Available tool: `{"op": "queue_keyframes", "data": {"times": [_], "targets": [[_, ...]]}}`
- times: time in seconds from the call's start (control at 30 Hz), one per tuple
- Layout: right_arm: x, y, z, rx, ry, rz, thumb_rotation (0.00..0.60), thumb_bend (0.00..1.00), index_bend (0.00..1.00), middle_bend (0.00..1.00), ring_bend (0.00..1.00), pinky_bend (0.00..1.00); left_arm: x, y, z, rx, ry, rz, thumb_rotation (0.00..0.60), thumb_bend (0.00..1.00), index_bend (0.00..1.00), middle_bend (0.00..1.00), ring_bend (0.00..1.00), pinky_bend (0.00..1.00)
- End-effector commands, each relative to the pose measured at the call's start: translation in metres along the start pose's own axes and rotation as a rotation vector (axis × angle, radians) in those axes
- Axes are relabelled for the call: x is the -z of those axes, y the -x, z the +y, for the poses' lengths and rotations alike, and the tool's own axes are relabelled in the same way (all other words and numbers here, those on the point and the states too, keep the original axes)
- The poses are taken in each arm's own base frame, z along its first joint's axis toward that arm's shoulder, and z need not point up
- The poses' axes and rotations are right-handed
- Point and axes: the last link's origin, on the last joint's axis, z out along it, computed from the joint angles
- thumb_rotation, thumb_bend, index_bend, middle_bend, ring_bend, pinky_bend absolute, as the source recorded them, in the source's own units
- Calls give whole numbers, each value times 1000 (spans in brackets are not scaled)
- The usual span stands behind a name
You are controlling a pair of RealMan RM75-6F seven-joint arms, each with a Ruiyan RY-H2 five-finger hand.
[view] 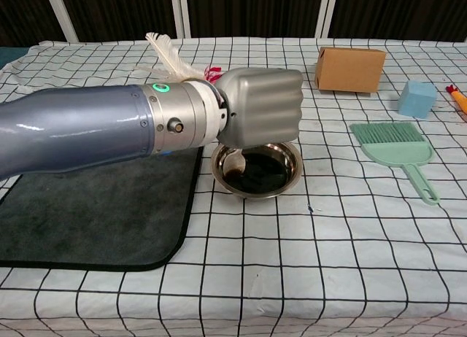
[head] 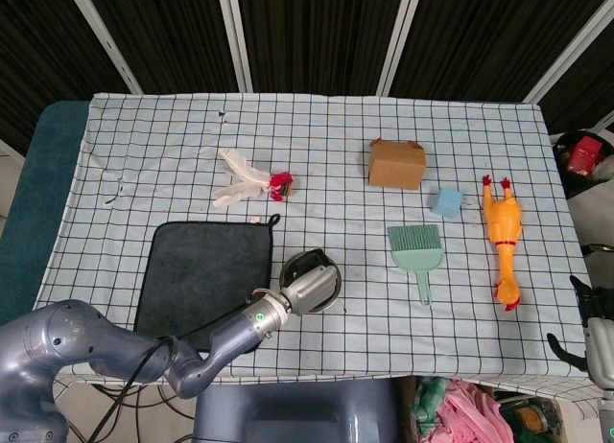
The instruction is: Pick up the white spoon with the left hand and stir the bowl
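My left hand (view: pixel 259 109) hovers over the back left of the steel bowl (view: pixel 290 178), fingers curled in a fist around the white spoon. Only the spoon's white tip (view: pixel 233 160) shows below the fist, dipped into the dark liquid at the bowl's left side. In the head view the same hand (head: pixel 309 290) covers the near part of the bowl (head: pixel 303 260). My right hand (head: pixel 592 333) sits off the table's right front corner, fingers apart and holding nothing.
A dark mat (view: pixel 95 213) lies left of the bowl. A green dustpan brush (view: pixel 398 144), blue block (view: pixel 417 98) and cardboard box (view: pixel 350 68) stand to the right. A white feather toy (view: pixel 175 71) lies behind, a rubber chicken (head: pixel 502 234) far right.
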Motion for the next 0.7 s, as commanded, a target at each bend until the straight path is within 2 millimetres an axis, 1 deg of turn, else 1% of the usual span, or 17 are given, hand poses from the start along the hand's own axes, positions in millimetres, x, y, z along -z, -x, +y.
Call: {"op": "queue_keyframes", "data": {"times": [0.03,0.23,0.43,0.57,0.7], "targets": [[0,0,0,-1,1,0,600,220,0,113,178,256,-7,1,-2,-6,-10,-6,600,515,769,987,920,870],[0,0,0,-1,2,-1,600,221,0,113,178,256,-17,2,-2,-17,-10,-16,600,516,769,988,920,870],[0,-1,1,-2,4,3,600,220,0,113,178,256,-29,-5,-2,-25,-22,2,600,515,769,988,920,870],[0,-2,1,-4,5,6,600,221,0,113,178,256,-33,-9,0,-25,-23,10,600,515,769,988,920,870],[0,-2,2,-7,6,5,600,221,0,113,178,256,-37,-18,5,-21,-15,32,600,515,770,988,920,870]]}}
